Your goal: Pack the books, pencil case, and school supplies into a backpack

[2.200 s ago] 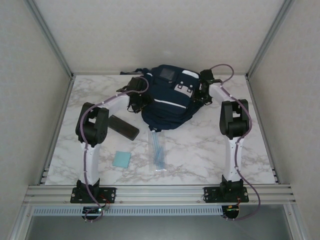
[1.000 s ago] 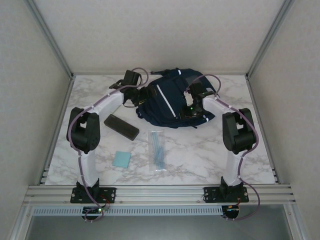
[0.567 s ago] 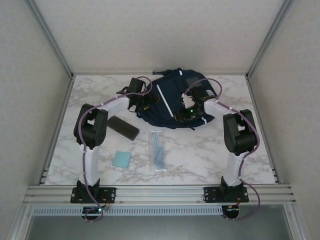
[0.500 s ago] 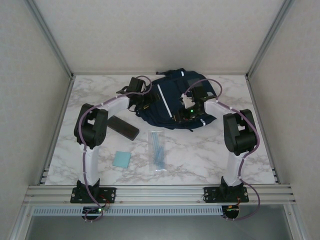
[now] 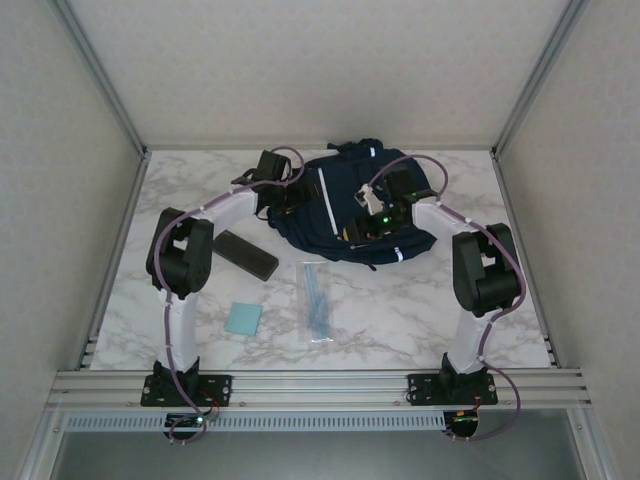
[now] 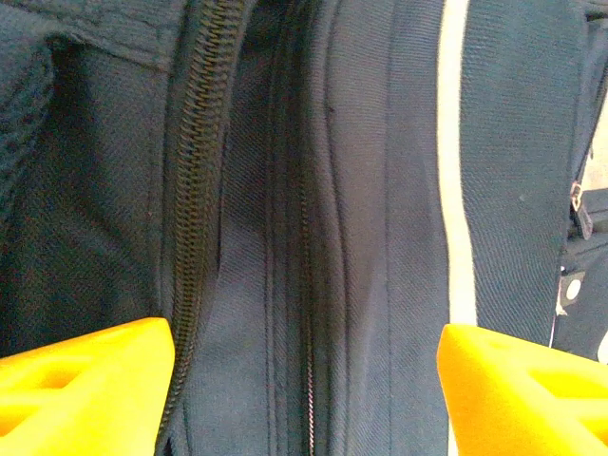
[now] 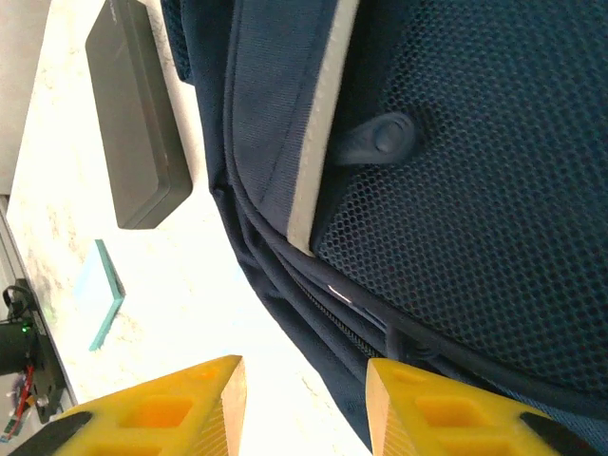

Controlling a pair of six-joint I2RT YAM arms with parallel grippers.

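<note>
Since the left tool (image 6: pixel 306 361) and right tool (image 7: pixel 304 389) both hang parted and empty over the backpack (image 5: pixel 340 190) at the table's far edge, its limp fabric could slump, hiding the zip (image 6: pixel 195 190)

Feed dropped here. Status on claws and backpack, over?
Left claw open over zipper of navy-blue striped fabric backpack. Right claw open at its edge. Dark oblong pouch, clear plastic packet, light-blue square pad on the table, unpacked. Nothing blocking.
</note>
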